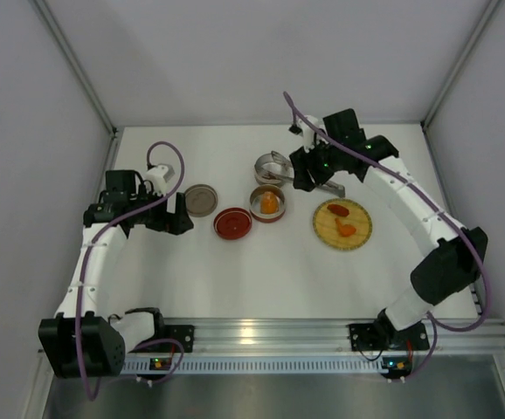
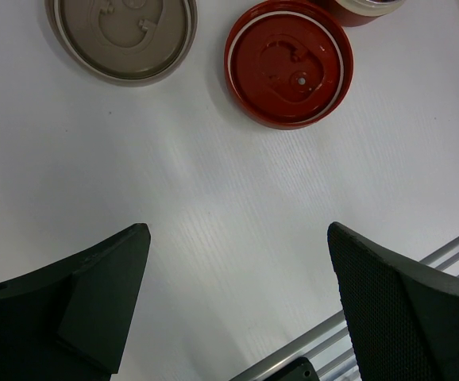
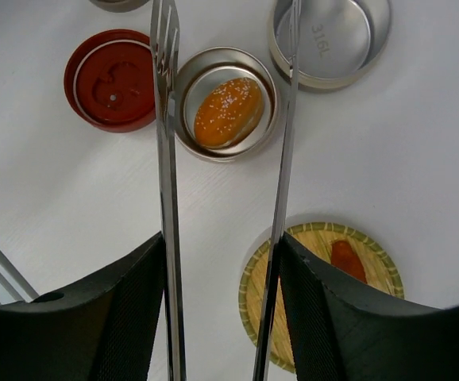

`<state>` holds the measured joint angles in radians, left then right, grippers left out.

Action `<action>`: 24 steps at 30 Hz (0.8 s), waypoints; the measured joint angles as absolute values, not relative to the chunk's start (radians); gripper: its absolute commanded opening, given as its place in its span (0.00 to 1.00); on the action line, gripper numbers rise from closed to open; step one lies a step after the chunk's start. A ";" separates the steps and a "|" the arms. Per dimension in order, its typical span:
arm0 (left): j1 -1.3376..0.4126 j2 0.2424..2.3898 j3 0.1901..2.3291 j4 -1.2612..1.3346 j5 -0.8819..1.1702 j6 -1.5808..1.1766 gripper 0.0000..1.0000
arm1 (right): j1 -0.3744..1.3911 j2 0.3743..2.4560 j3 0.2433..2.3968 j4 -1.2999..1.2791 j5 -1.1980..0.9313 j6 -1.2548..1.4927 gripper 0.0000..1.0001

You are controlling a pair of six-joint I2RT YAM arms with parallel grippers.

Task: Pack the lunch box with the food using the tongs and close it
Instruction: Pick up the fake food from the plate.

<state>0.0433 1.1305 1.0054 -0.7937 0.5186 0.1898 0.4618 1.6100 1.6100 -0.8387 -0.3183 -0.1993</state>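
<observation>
**One piece packed, two to go, lids off**

The packing looks barely under way. One sesame-flecked orange lump of food (image 3: 228,111) sits inside a round steel tin (image 3: 225,152), while two more red-orange lumps (image 1: 338,209) (image 1: 346,230) lie on the yellow woven round plate (image 3: 325,230), near that tin. A second round steel tin (image 3: 333,40) stands just beside the first with nothing in it.

The right gripper (image 3: 223,242) has its jaws clamped on the slim silver metal tongs (image 3: 166,159). The two arms of the tongs are sprung apart with nothing between them. In the right wrist view their tips reach to either side of the filled tin.

The left gripper (image 2: 237,230) hangs low over the white worktop (image 1: 279,279) with its jaws spread wide and grasping nothing. The round red lid (image 2: 289,63) and the round grey-beige lid (image 2: 122,36) lie flat just ahead of it.

As I judge it, what is left is to move both plate pieces into the tins and then close the box with the lids.
</observation>
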 measured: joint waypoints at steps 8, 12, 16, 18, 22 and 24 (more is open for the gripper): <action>0.043 1.097 1.003 -0.794 0.516 0.207 0.98 | 0.212 1.409 1.434 -0.921 -0.333 -0.304 0.52; 0.043 1.093 0.994 -0.794 0.516 0.212 0.98 | 0.024 1.362 1.321 -1.001 -0.320 -0.413 0.52; 0.043 1.093 0.991 -0.794 0.516 0.213 0.98 | -0.052 1.306 1.239 -1.077 -0.310 -0.522 0.51; 0.043 1.093 0.991 -0.794 0.516 0.213 0.98 | -0.059 1.270 1.204 -1.103 -0.311 -0.561 0.51; 0.043 1.093 0.991 -0.794 0.516 0.213 0.98 | -0.060 1.225 1.166 -1.145 -0.319 -0.611 0.51; 0.043 1.093 0.987 -0.794 0.516 0.213 0.98 | -0.060 1.217 1.152 -1.152 -0.324 -0.626 0.51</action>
<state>0.0433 1.0927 0.9874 -0.7940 0.5159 0.2131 -0.0597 1.2175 1.1519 -1.1519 -0.3237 -0.6258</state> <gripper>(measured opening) 0.984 0.514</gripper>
